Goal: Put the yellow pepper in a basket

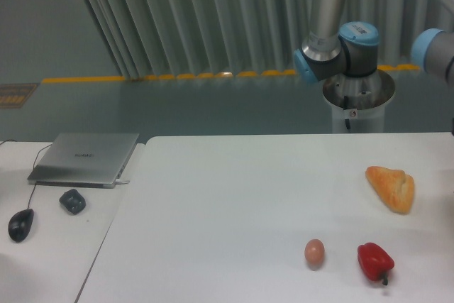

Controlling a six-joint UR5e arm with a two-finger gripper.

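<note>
Gripper & yellow pepper: both out of frame, cut off past the right edge, so can't tell the jaw state or how the pepper sits rel. to the fingers. Only upper parts of the silver-and-blue robot arm [339, 40] show: vertical grey link, blue-capped joints, 1 more blue joint clipped at the right border. Arm base sits on a round white pedestal [358, 104] behind the white table [234, 204]. No basket visible either.

On table, right side: orange-tan croissant-like bread [391, 188], lying flat. Nearer the front edge: small brown egg [314, 252] & just right of it, apart, a glossy red bell pepper [374, 262], stem toward front.

Left side table: closed silver laptop [85, 158], dark grey lump [72, 201] (hard to ID), black corded mouse [20, 224].
</note>
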